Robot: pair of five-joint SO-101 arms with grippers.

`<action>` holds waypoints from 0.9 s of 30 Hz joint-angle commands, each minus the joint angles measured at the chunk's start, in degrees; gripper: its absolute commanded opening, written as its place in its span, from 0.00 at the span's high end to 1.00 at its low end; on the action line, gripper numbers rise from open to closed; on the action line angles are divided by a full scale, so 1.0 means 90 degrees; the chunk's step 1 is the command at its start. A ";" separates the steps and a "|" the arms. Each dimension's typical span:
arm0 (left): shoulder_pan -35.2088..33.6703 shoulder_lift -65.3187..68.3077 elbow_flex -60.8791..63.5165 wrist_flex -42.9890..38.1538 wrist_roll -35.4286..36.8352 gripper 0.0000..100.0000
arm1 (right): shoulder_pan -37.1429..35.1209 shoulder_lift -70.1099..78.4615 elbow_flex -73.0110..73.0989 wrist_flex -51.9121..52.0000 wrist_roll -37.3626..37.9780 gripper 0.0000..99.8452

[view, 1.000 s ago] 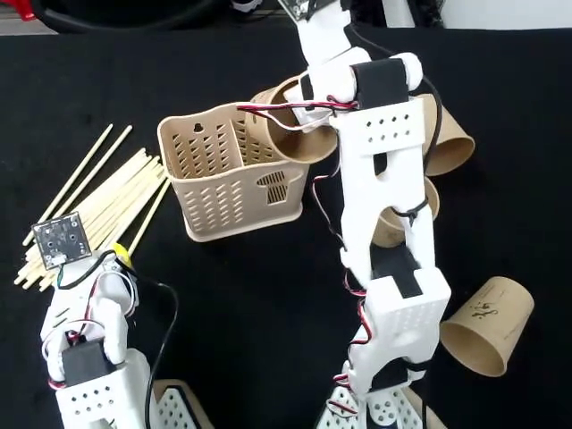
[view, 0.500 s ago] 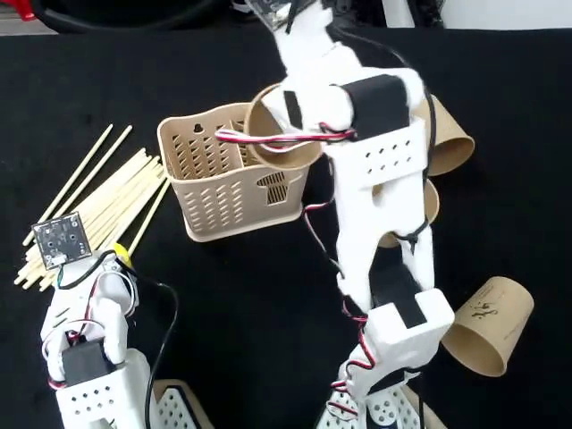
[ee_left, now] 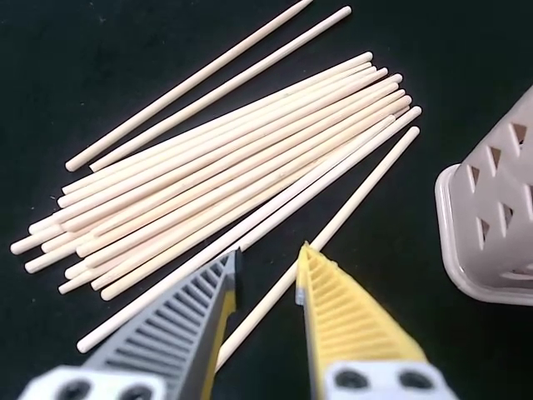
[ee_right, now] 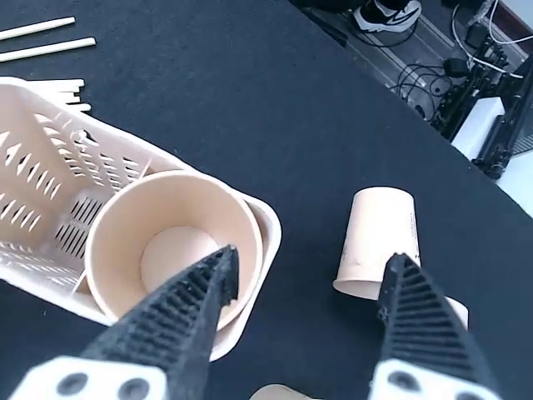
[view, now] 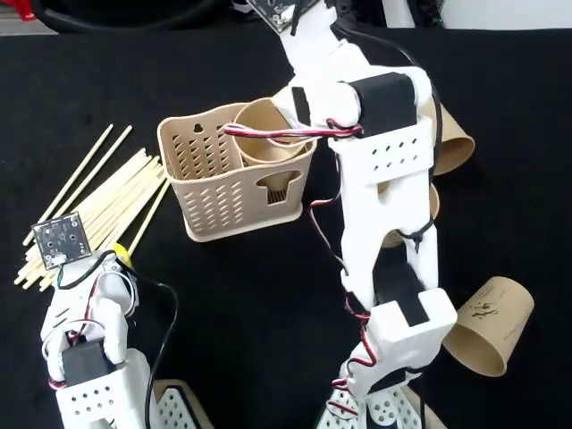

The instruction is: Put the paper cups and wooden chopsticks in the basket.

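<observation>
A beige slotted basket stands mid-table with a paper cup upright in its right end. My right gripper hangs open just above that cup, one finger over the cup's rim and the other out past the basket. Wooden chopsticks lie in a loose bundle left of the basket. My left gripper is part shut low over the chopsticks, with a single stick running between its fingers.
Three more paper cups lie on their sides on the black cloth: one behind the right arm, one partly under it, one at the lower right. The left arm sits at the front left.
The right arm carried the tilted cup from the basket's right rim down into the basket, where it now stands upright. The left arm has stayed put.
</observation>
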 commanded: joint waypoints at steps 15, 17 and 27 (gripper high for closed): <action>0.0044 -0.0029 -0.0083 -0.0107 -0.0039 0.87 | 0.1875 -0.1890 0.2261 0.0332 0.1358 0.71; 0.0044 -0.0029 -0.0083 -0.0117 -0.0039 0.87 | 0.2217 -0.2437 0.3365 0.0313 0.1788 0.71; 0.0054 -0.0029 -0.0044 -0.0117 -0.0039 0.87 | 0.4093 -0.2662 0.6442 -0.0586 0.0879 0.71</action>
